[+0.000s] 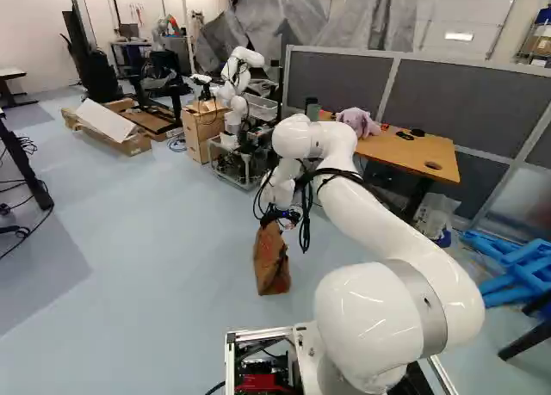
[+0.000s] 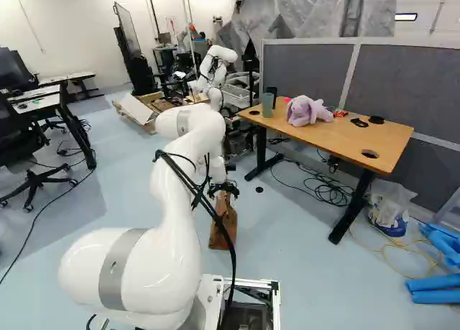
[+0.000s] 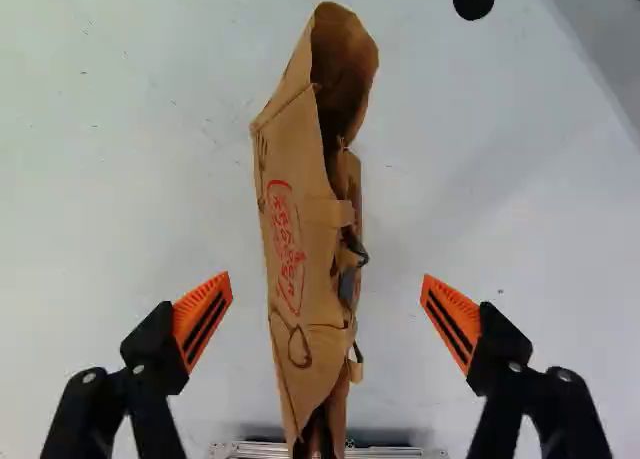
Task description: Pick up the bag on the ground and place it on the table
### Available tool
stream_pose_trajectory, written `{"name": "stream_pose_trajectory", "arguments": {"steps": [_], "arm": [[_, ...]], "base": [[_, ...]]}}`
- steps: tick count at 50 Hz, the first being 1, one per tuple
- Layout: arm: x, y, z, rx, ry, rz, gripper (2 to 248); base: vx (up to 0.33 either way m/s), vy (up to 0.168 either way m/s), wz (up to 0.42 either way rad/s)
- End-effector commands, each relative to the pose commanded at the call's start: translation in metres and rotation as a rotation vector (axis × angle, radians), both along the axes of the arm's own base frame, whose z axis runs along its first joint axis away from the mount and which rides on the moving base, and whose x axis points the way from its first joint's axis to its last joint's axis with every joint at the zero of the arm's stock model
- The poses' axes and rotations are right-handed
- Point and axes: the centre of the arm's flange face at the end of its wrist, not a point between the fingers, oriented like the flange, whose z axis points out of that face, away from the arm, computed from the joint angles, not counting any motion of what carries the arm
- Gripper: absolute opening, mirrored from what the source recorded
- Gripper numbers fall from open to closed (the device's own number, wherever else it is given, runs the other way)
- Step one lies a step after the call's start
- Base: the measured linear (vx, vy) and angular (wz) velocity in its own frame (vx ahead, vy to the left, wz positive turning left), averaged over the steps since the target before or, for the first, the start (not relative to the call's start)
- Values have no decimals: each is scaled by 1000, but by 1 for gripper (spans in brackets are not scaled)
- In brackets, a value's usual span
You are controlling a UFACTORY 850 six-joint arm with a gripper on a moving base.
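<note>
Evidently the gripper (image 3: 327,291) is set to straddle the brown bag (image 3: 296,249) across its narrow width: its fingers stand wide, 1 on each side, with the orange pads (image 3: 455,304) apart from the paper. The bag rests on the floor (image 1: 164,266), fairly upright and a little slumped, handles along its upper edge between the 2 fingers, so closing there would likely catch handles and paper together. A lower grip might be firmer, though the thin sides could crumple.

The table (image 2: 338,134) stands to the right of the arm. On it, the purple soft toy (image 2: 305,111) and green cup (image 2: 267,105) take up the far end; the nearer wood looks the better landing spot. The table leg (image 2: 350,209) and edge call for a high lift before swinging across.
</note>
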Motion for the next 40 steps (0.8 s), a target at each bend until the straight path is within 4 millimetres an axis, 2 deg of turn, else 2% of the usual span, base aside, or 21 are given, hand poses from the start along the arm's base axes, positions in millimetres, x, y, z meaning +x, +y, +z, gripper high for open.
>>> {"name": "stream_pose_trajectory", "arguments": {"steps": [40], "arm": [[1,0,-61,-1,13,0,247]], "base": [[0,0,0]]}}
